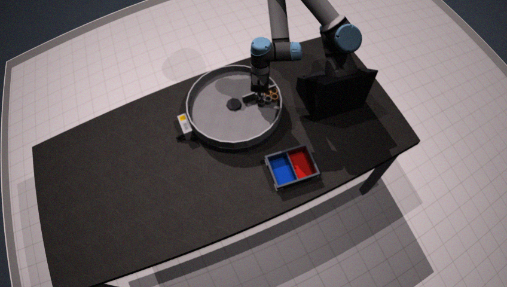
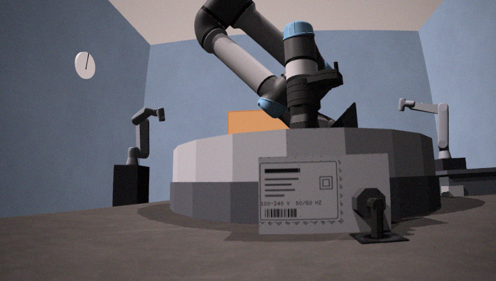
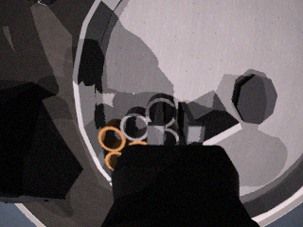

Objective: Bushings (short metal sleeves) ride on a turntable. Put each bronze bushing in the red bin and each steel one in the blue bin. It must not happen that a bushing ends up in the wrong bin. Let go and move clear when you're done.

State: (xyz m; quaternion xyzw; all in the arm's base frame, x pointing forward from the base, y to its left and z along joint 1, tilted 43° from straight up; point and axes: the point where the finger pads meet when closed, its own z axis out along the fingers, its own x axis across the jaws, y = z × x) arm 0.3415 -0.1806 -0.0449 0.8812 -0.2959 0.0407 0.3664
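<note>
- Bronze bushings (image 1: pixel 277 97) (image 3: pixel 99 138), three visible, cluster near the turntable (image 1: pixel 231 124) (image 2: pixel 212 160) (image 3: pixel 204 43) wall, right of the top view's centre and lower left of centre in the wrist view.
- Steel bushings (image 1: pixel 267 101) (image 3: pixel 122 127), three visible, stand beside them, one partly hidden by a fingertip.
- Fingers parted partway, the gripper (image 1: pixel 260 101) (image 2: pixel 303 122) (image 3: pixel 171 112) reaches down among the steel sleeves, gripping nothing.
- Blue bin (image 1: pixel 283 170) and red bin (image 1: pixel 302 163) sit side by side, lower right in the top view.
</note>
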